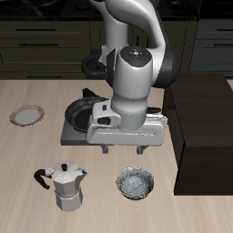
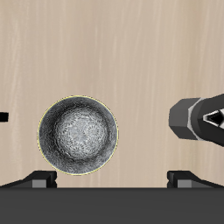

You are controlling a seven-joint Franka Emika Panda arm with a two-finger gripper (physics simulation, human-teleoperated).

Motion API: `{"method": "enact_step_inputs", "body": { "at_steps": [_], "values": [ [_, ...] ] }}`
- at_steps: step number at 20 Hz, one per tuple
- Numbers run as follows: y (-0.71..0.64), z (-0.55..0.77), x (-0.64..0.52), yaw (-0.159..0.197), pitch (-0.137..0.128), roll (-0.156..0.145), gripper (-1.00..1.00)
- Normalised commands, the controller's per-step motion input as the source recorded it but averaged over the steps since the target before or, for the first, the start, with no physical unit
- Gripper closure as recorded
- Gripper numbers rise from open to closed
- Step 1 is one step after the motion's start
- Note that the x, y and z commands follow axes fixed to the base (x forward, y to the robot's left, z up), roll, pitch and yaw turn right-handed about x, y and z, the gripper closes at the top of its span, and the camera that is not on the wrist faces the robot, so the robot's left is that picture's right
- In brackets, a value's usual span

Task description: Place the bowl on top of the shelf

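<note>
The bowl (image 1: 136, 184) is small, round and silvery-grey with a mottled white inside. It stands upright on the table near the front edge and also shows in the wrist view (image 2: 78, 135). My gripper (image 1: 127, 151) hovers above the table just behind the bowl, pointing down. It is open and empty, and in the wrist view (image 2: 112, 179) its fingertips stand wide apart. The shelf (image 1: 206, 127) is a large dark brown box-shaped cabinet beside the bowl. Its flat top is bare.
A silver moka pot (image 1: 64, 186) stands beside the bowl near the front edge and shows in the wrist view (image 2: 201, 118). A black frying pan (image 1: 82, 111) sits on a dark board behind my gripper. A white plate with a reddish rim (image 1: 27, 116) lies farther off.
</note>
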Motion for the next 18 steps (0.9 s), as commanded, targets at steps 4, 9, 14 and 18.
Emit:
{"method": "enact_step_inputs", "body": {
  "at_steps": [4, 9, 14, 18],
  "values": [
    [-0.03, -0.17, -0.01, -0.03, -0.013, -0.036, -1.0],
    [0.05, -0.25, -0.02, -0.004, 0.017, 0.008, -1.0],
    [0.02, -0.15, -0.02, 0.03, 0.001, 0.008, -1.0],
    [0.0, -0.14, 0.0, 0.021, 0.007, 0.005, -1.0]
  ]
}}
